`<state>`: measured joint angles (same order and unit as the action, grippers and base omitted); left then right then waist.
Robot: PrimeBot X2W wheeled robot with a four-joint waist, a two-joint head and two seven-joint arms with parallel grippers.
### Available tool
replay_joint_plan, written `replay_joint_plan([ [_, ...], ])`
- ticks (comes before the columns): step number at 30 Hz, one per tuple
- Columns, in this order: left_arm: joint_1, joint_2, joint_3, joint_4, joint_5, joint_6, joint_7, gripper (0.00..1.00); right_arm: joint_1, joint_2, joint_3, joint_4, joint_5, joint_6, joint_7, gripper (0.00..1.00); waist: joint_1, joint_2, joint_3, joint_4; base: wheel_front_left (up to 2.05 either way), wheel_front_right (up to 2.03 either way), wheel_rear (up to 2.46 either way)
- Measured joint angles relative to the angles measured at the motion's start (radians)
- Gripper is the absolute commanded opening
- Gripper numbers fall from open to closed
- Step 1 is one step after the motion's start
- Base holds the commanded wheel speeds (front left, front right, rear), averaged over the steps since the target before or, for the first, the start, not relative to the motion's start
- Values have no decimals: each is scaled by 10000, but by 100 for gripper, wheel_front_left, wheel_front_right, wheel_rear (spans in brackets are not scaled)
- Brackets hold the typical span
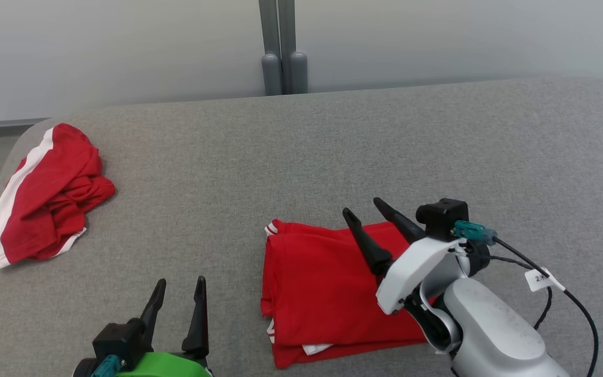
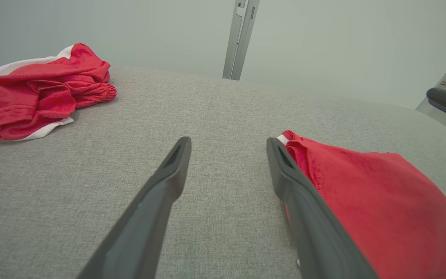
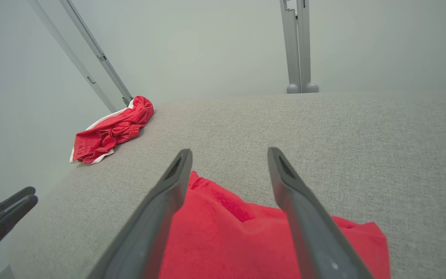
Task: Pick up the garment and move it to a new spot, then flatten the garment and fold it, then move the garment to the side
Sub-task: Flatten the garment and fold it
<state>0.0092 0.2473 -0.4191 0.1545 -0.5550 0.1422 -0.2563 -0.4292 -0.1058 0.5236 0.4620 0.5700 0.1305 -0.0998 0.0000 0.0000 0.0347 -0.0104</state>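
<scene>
From the head, white trim (image 1: 271, 229) edging the folded garment (image 1: 322, 283); from the right wrist, plain red cloth. Flat on the desk (image 1: 333, 146), well to the near side of the grey post (image 1: 283, 68). Two garments, crumpled garment (image 1: 45, 193) far left of post. Left jaws and right jaws wide open, empty; right jaws over folded garment.

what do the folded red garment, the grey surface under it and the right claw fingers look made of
Folded red garment: soft matte fabric, perhaps sports knit; it creases and shows fine texture. Grey surface: matte woven cloth, going by its flecked grain. Right claw fingers: dark, smooth, matte, likely moulded plastic.
</scene>
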Motion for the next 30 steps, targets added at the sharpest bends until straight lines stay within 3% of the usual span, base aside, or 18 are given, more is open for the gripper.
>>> replay_joint_plan([
  [11,-13,-46,-25,61,-2,31,-2,100,1402,-12,-2251,-449,-2245,0,-1388,100,0,0,-130,-101,0,0,0],
  [16,-13,-105,15,219,33,17,-15,100,2419,307,-3344,-1126,-2959,0,-1572,100,0,0,-267,-111,0,0,0],
  [17,82,-184,282,313,146,0,-48,100,3223,451,-3981,-1944,-3553,0,-1618,100,0,0,-386,-122,0,0,0],
  [24,308,-412,732,157,579,-17,-50,100,3843,541,-4865,-2654,-3848,0,-1628,100,0,0,-465,-56,0,0,0],
  [30,425,-596,1060,117,825,-157,-52,100,3967,550,-4840,-2744,-3549,0,-1628,100,0,0,-489,-56,0,0,0],
])
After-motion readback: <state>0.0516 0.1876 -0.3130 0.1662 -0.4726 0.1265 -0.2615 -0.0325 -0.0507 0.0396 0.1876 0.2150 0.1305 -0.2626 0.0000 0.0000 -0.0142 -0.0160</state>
